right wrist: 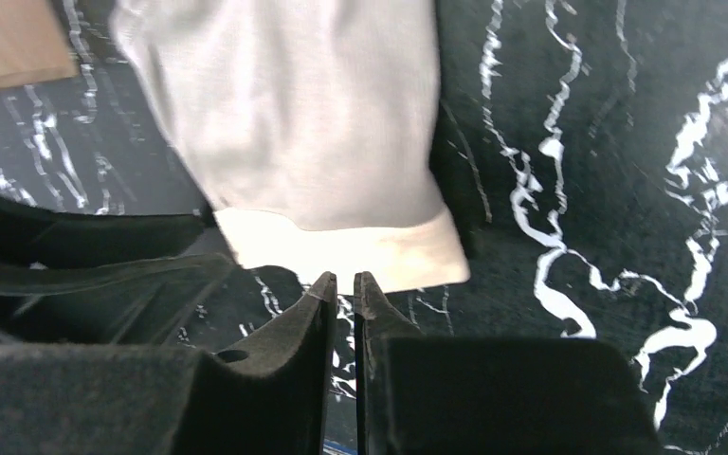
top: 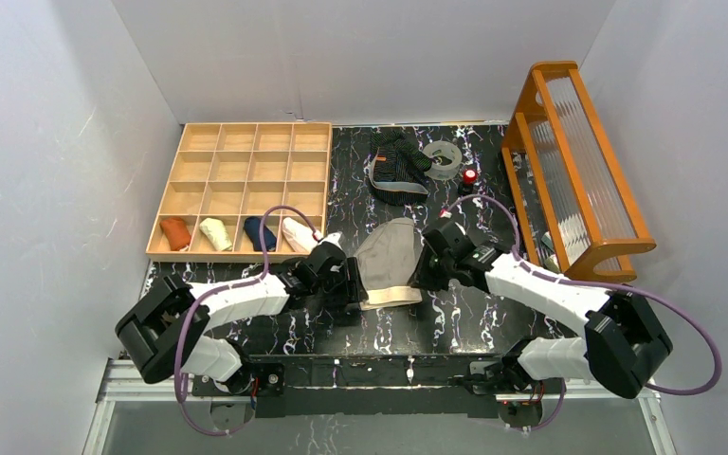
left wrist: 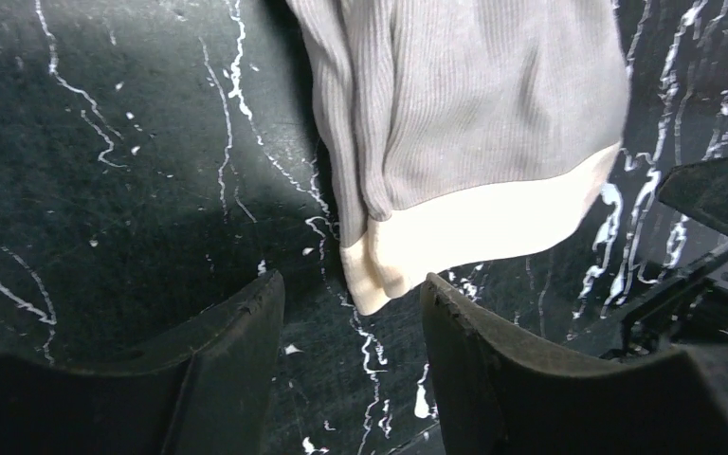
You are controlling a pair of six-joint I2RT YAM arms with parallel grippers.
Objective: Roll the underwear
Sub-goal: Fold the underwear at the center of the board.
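Note:
The beige-grey underwear [top: 389, 256] lies folded lengthwise on the black marbled table, its cream waistband [left wrist: 474, 232] toward the arms. My left gripper [left wrist: 353, 289] is open, low over the table. The waistband's left corner sits just beyond its fingertips, and nothing is between them. My right gripper [right wrist: 345, 282] is shut to a thin slit with nothing in it, its tips at the waistband's near edge [right wrist: 360, 256]. In the top view the left gripper [top: 349, 284] and right gripper [top: 424, 275] flank the garment. The black striped underwear [top: 396, 166] lies crumpled at the back.
A wooden compartment tray [top: 246, 152] stands at the back left, with several rolled garments in its near row. A clear tape ring [top: 444, 156] and a small red-topped object [top: 469, 176] lie beside the striped garment. An orange wooden rack [top: 578, 171] stands along the right side.

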